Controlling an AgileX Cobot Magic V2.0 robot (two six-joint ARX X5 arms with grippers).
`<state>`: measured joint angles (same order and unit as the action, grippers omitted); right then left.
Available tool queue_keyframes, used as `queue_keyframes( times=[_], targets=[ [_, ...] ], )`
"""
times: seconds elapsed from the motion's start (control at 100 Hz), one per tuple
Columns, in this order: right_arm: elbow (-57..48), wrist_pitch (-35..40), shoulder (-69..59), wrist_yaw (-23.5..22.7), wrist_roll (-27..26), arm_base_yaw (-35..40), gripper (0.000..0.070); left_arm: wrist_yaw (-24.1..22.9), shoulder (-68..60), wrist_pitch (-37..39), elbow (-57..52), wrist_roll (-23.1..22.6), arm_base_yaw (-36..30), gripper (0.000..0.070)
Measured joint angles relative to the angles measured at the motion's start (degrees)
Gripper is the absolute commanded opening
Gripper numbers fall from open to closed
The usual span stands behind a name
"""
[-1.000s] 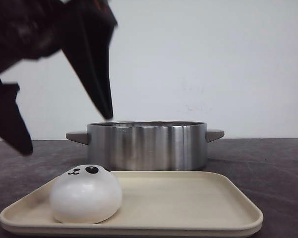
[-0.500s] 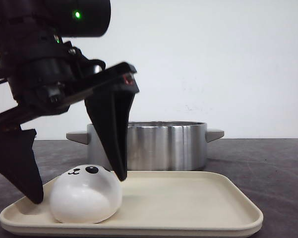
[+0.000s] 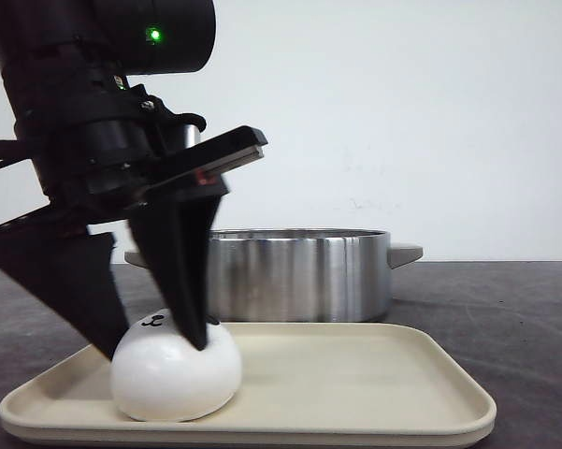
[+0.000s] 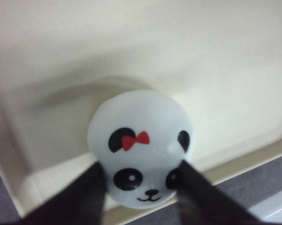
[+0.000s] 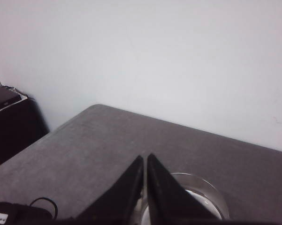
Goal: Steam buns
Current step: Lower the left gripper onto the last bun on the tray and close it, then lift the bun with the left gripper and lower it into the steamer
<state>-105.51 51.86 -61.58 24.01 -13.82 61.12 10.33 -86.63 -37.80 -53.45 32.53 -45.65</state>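
Beige tray (image 3: 374,393): bun (image 3: 176,374) face-up.

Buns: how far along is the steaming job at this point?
Nearly done, it seems: one bun is on the cream tray; the pot's inside is hidden, so buns inside can't be confirmed. In hand: the left hand is closed around that bun's sides, which still sits on the tray. Left: lift it into the pot. The right hand is shut and idle.
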Motion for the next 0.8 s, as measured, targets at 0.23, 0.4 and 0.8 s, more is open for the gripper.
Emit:
queue_keyframes(
  times=[0.23, 0.4, 0.8],
  targets=[
    [0.0, 0.2, 0.2, 0.0, 0.0, 0.0, 0.0006, 0.1, 0.0, 0.0, 0.0, -2.2, 0.0, 0.0006],
    [0.0, 0.2, 0.8, 0.0, 0.0, 0.0, 0.0006, 1.6, 0.7, -0.7, -2.1, -3.1, -0.1, 0.0006],
    [0.0, -0.6, 2.0, 0.0, -0.1, 0.0, 0.0006, 0.3, 4.3, 3.1, -27.3, -5.4, 3.4, 0.0007]
  ],
)
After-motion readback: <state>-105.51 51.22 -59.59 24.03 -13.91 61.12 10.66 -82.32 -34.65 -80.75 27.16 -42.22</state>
